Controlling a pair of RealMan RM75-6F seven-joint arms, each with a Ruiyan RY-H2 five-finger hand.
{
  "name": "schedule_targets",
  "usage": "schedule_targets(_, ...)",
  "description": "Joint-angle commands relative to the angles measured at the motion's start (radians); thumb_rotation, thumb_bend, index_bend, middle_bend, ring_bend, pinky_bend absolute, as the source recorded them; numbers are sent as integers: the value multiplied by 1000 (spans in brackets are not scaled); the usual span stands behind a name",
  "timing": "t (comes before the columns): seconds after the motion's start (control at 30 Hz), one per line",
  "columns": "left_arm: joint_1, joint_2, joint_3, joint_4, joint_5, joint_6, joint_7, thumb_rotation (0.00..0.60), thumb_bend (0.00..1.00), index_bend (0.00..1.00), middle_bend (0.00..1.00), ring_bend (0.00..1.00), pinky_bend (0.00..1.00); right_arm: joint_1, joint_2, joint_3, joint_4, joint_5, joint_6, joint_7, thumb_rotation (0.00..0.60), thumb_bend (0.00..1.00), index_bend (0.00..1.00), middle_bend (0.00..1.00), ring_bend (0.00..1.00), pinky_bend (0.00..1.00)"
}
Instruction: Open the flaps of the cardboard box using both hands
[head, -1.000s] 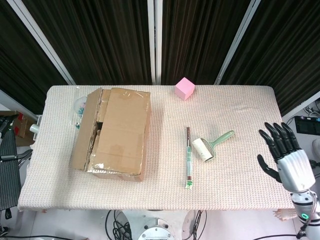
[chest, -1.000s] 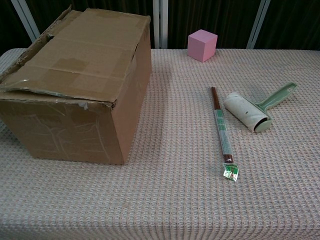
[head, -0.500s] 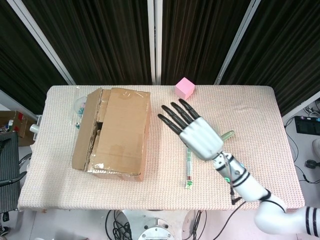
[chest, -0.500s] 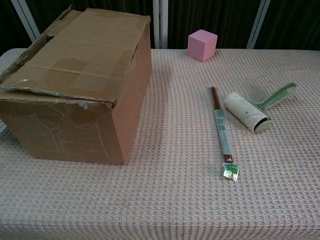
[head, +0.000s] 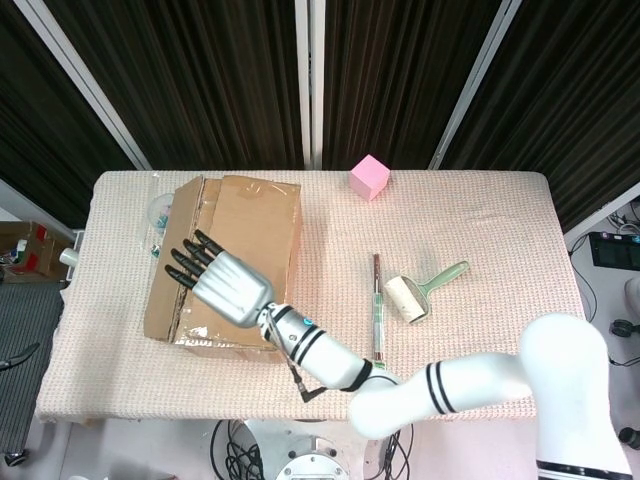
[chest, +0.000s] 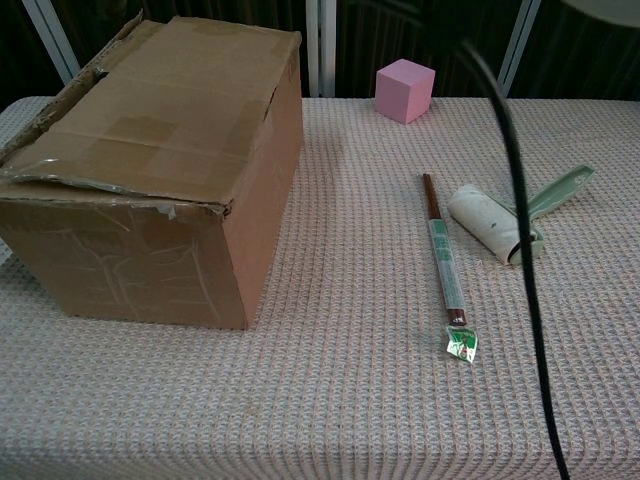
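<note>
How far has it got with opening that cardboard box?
Nothing done yet: the flaps of the cardboard box lie nearly shut, with only a gap along one edge. In hand: the right hand hangs above it, fingers spread, touching nothing in the chest view. Left: lifting both flaps; the left hand is out of sight.
</note>
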Motion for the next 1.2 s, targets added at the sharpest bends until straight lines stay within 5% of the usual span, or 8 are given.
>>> schedule_targets(0.03,3,-2,-2,3,0,-4,0,309,103,100,155,129,211,74,-63,-28,72,70,2,-35,600,866,36,52,0,0)
schedule_targets(0.93,42,-7,-22,50,-7,-26,-63,311,103,100,155,129,211,221,-160,-147,211,191,6,32,600,978,231,125,0,0)
schedule_targets(1.2,49,-5,-28,53,-5,-28,-71,309,103,100,155,129,211,230,-155,-162,202,194,33,33,600,990,421,133,0,0)
